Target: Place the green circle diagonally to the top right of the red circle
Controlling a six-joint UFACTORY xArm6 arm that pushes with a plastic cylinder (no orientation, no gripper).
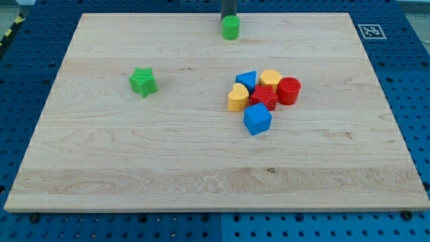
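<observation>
The green circle (230, 28) stands near the top edge of the wooden board, a little right of centre. My tip (229, 17) is directly above it in the view, touching or almost touching its far side. The red circle (289, 91) sits at the right end of a cluster in the middle right of the board, well below and to the right of the green circle.
The cluster also holds a red star (264, 98), a yellow hexagon-like block (271, 78), a blue block (246, 80), a yellow heart (237, 98) and a blue cube-like block (256, 119). A green star (143, 81) lies alone at the left. The board (101, 175) lies on a blue perforated table.
</observation>
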